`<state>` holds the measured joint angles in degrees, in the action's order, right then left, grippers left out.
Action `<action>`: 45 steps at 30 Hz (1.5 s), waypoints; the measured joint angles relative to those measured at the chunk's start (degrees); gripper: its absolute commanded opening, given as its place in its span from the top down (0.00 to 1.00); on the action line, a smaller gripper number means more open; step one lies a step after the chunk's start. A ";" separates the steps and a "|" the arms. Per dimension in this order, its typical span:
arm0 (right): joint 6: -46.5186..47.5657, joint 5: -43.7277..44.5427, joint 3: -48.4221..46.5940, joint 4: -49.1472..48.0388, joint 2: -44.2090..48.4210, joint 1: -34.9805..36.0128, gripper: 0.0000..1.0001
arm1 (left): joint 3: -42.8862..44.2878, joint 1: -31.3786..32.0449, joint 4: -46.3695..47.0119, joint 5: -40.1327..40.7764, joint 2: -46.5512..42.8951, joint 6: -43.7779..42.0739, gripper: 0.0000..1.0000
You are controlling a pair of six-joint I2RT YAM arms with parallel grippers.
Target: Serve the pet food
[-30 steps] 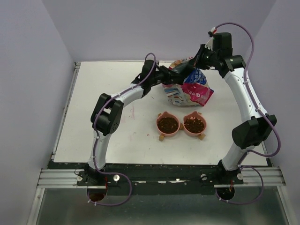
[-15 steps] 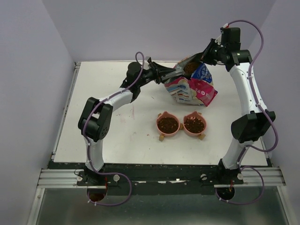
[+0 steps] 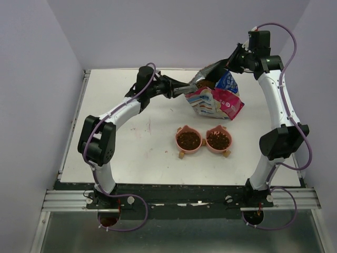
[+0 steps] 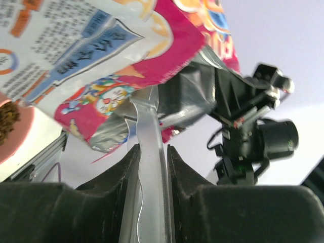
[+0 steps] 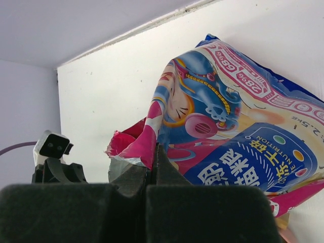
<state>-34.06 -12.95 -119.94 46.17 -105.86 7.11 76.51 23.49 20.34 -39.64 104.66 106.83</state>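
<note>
Bag [image 3: 217, 98] stands at the back of the bench [image 3: 131, 153], just right of centre, leaning, with its mouth pulled wide.

Left fingers [image 4: 124, 188]: clamped on a clear plastic scoop, on the left side of the mouth. The scoop runs straight between the 2 pads.

Right fingers [image 5: 111, 202]: pressed together on the bag's rim at its upper right side, with the pink edge pinched between them.

Only the right arm holds the mouth, and the bag stands on the bench.

Pet food [image 3: 188, 139]: brown kibble lies in both cups of the twin pink bowls [image 3: 177, 140], which sit on the bench just in front of the bag, apart from it. A dark patch inside the bag's mouth is possibly more kibble; the top view is too small to confirm.

1 bowl edge with kibble shows below the bag in the left wrist view.
</note>
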 measured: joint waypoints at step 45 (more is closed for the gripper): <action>1.11 -0.87 -3.45 3.61 -1.33 -1.03 1.00 | -10.43 -0.55 19.47 -0.04 -5.38 7.08 1.00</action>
<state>-32.95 -13.82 -123.39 49.78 -107.20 6.09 66.08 22.94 39.81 -39.68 99.29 113.91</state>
